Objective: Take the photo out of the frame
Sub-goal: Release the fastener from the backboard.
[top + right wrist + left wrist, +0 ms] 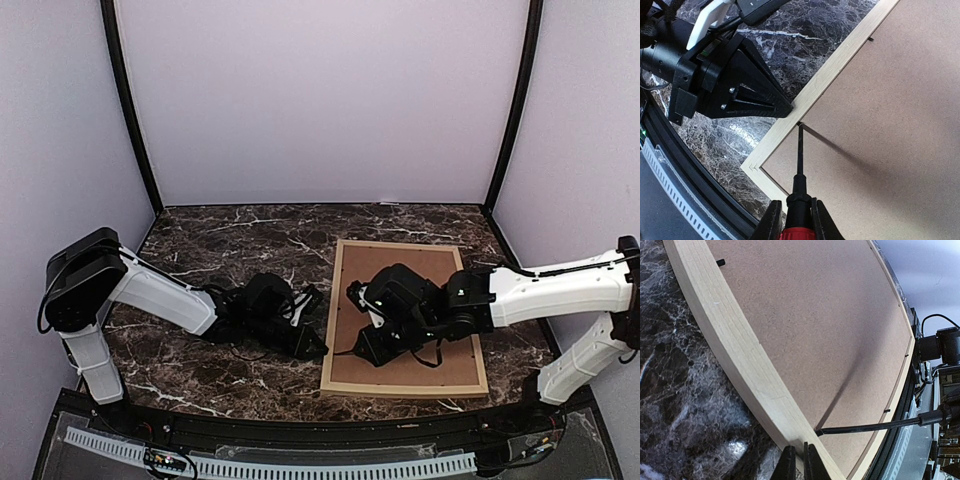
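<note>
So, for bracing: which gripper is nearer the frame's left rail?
Left gripper, shut, against the rail, outer side. Right gripper hovers over the backing, reaching by screwdriver.

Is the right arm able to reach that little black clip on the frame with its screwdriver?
Probably yes. The screwdriver tip sits right at the clip just inside the frame, over bare backing board; the jaws of the left arm sit outside, not blocking.

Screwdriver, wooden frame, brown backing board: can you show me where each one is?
screwdriver [799, 150]: right wrist view, on its thin black shaft.
frame [735, 347]: left wrist view, on the pale wood side rail.
backing board [455, 372]: top view, on its bare near-right corner.
</note>
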### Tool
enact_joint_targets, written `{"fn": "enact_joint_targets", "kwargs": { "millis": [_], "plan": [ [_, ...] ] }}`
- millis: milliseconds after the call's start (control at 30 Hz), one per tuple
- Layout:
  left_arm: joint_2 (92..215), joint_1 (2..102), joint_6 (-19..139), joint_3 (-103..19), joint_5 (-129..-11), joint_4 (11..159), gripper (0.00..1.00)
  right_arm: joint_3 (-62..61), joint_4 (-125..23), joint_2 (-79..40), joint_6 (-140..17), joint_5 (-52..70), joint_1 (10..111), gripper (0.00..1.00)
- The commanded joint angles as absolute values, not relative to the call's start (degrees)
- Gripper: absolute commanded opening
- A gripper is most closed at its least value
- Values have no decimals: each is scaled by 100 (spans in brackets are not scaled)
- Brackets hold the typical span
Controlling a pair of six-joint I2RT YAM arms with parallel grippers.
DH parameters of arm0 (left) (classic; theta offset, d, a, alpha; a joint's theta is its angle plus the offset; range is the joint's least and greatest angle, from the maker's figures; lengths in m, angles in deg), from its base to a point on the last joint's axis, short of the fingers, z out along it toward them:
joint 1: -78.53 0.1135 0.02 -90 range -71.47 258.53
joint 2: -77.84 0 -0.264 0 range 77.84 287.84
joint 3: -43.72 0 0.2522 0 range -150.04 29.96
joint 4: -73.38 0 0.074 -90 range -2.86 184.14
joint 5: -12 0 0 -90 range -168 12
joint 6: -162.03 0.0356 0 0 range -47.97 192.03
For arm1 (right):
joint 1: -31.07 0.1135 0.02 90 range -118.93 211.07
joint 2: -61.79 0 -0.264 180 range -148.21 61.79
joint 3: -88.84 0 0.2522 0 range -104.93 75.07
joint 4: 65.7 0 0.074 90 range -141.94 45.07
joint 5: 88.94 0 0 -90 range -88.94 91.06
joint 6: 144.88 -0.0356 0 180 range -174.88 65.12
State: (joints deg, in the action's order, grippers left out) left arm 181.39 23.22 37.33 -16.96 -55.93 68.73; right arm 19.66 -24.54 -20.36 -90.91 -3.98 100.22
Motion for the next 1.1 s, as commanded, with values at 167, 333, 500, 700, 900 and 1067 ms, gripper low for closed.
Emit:
{"fn": "enact_joint_targets", "kwargs": {
  "millis": [167, 333, 500, 700, 900, 1067],
  "plan": [
    [18638, 1995, 3872, -1715, -5512, 7063, 8, 1383, -4593, -2141, -8693, -78, 10348, 0],
    [18649, 1991, 3870, -1715, -5509, 7053, 8, 1302, -4744, -2153, -8547, -69, 10456, 0],
    [18669, 1991, 3876, -1715, -5524, 7069, 7, 1175, -4815, -2218, -8439, -111, 10566, 0],
    [18678, 1991, 3872, -1709, -5549, 7098, 7, 1240, -5055, -2105, -8336, -118, 10660, 0],
    [18703, 1991, 3861, -1729, -5575, 7108, 7, 1310, -5170, -1959, -8211, -77, 10707, 0],
    [18721, 1991, 3837, -1748, -5582, 7117, 7, 1302, -5388, -1903, -8095, -47, 10784, 0]
  ]
}}
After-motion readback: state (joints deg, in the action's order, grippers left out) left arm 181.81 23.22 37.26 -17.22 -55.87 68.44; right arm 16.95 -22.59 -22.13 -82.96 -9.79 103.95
